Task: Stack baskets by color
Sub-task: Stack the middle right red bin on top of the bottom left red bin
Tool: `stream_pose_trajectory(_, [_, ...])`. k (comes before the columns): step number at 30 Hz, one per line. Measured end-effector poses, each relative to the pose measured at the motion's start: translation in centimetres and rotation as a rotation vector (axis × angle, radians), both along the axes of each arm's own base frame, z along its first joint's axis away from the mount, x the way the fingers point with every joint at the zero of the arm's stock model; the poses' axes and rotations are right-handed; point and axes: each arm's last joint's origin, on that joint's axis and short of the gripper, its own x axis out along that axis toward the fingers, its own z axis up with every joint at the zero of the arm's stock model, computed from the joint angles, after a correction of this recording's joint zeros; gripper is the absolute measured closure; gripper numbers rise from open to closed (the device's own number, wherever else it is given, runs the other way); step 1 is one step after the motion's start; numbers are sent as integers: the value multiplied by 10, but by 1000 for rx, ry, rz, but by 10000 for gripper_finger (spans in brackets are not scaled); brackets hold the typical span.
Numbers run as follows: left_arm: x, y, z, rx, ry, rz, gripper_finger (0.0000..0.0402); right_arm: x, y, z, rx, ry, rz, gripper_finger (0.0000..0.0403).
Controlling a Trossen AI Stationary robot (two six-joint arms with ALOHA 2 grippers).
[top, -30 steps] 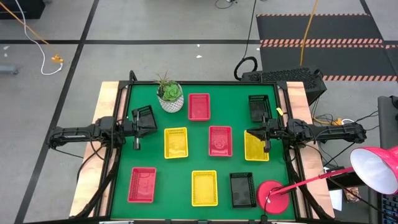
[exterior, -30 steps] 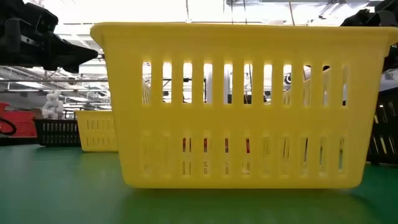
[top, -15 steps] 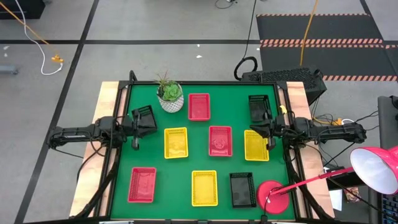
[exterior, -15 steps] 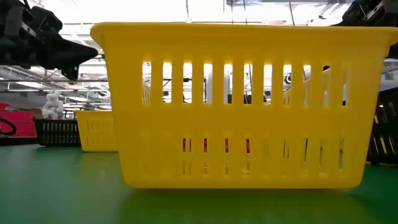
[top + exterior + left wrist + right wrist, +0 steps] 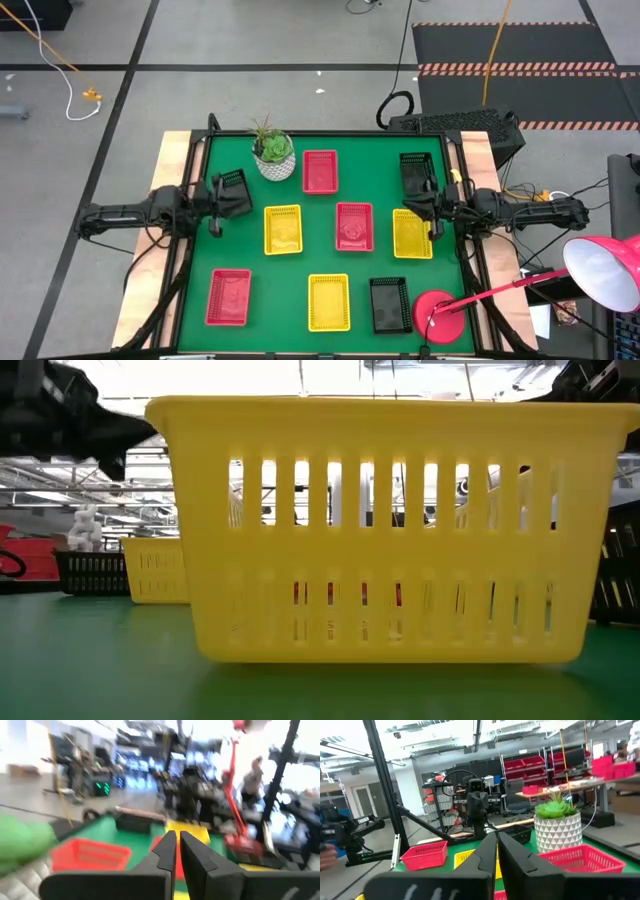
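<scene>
Nine small lattice baskets lie apart on the green table, none stacked. The red ones are at the far middle, the centre and the near left. The yellow ones are at left of centre, right and near the front. The black ones are at far left, far right and near right. My left gripper is shut and empty at the table's left edge, by the black basket. My right gripper is shut and empty at the right edge.
A white pot with a green plant stands at the far left of the table. A red lamp's round base sits at the near right corner, its shade off the table. The near yellow basket fills the low view.
My left gripper has rolled a little about its own axis and stays shut at the left edge. My right gripper has tipped its fingers upward, still shut. No basket has moved.
</scene>
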Motion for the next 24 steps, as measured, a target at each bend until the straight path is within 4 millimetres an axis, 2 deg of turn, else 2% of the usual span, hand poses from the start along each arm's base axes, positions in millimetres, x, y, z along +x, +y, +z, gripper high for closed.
stream_pose_trajectory(3, [-6, 2, 23, -14, -41, 72, 348, -1, -1, 5, 2, -58, -41, 376])
stream_pose_trajectory(7, [-4, 6, 48, 13, 62, 209, 291, 1, -2, 4, -3, -41, -78, 333])
stream_pose_trajectory(10, [5, 9, 65, 14, 189, 327, 244, 6, -4, -1, 4, 22, -133, 282])
stream_pose_trajectory(14, [31, 15, 85, -19, 389, 450, 194, 13, -5, -10, -4, 129, -176, 208])
stream_pose_trajectory(19, [70, 23, 116, 18, 475, 476, 159, 34, -4, 30, -39, 259, -177, 138])
stream_pose_trajectory(24, [92, 28, 146, 85, 373, 395, 149, 69, -3, 70, -102, 534, -172, 116])
